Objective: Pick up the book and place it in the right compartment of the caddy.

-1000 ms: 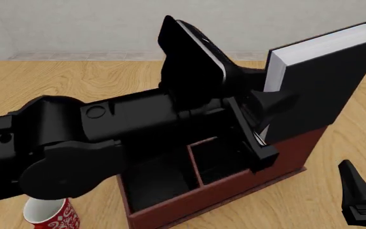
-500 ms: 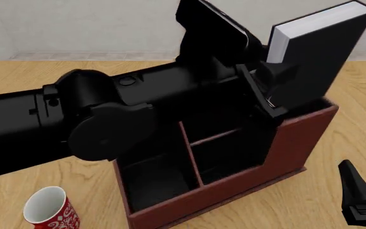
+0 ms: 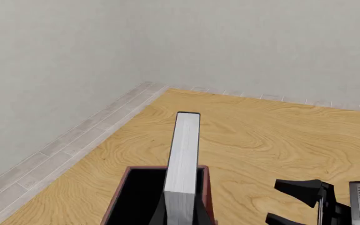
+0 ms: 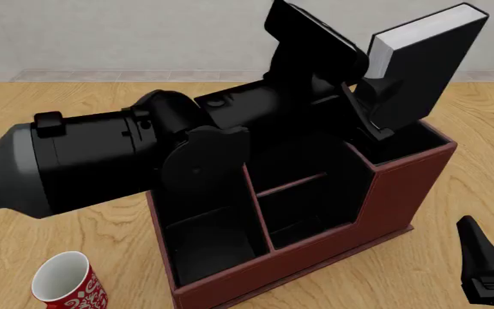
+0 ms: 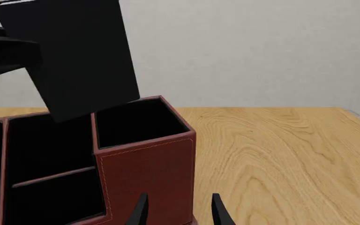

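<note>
Book: the left tool (image 4: 374, 112) pinches the book (image 4: 423, 61) near its lower edge and holds it tilted in the air, white page edges facing the arm side.
Place of the book: it hangs above the right compartment (image 4: 401, 143) of the caddy (image 4: 316, 257); its lower corner sits over the open top near the inner wall. I cannot tell if it touches the rim.
What has just changed: over the last second the left arm has lifted and pushed forward, and the book went up and a little away with it. Its lower part no longer hides the tall front wall, so the compartment mouth now shows open and free.
Meaning for the task: the pick is done and the carry looks almost finished. I judge that what remains is to turn the book more upright, lower it between the walls and let go. The fit looks tight, so a corner may catch on the rim.
Other differences: the mug (image 4: 69, 283) on the tabletop (image 4: 49, 109) is now fully visible, no more covered by the arm.
Right tool (image 5: 178, 211): spread, holding nothing, waiting low beside the caddy's right end, as before.
</note>
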Action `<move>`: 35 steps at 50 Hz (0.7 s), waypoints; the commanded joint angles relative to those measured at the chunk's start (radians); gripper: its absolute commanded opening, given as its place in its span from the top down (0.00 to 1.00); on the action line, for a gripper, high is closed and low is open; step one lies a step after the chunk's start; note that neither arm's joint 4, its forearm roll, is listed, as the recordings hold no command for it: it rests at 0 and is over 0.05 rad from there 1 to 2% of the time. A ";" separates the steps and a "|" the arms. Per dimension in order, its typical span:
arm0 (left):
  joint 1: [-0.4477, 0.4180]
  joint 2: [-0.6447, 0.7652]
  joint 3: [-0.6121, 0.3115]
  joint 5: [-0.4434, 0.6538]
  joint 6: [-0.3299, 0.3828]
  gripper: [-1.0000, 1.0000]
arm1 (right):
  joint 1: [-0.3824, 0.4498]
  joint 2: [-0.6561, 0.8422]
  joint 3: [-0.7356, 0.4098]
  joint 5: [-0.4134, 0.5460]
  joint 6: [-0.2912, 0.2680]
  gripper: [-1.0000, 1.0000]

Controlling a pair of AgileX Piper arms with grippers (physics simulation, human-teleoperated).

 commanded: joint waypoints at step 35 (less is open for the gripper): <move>0.108 0.231 -0.139 -0.117 -0.006 1.00 | 0.000 0.000 0.000 0.000 0.000 0.00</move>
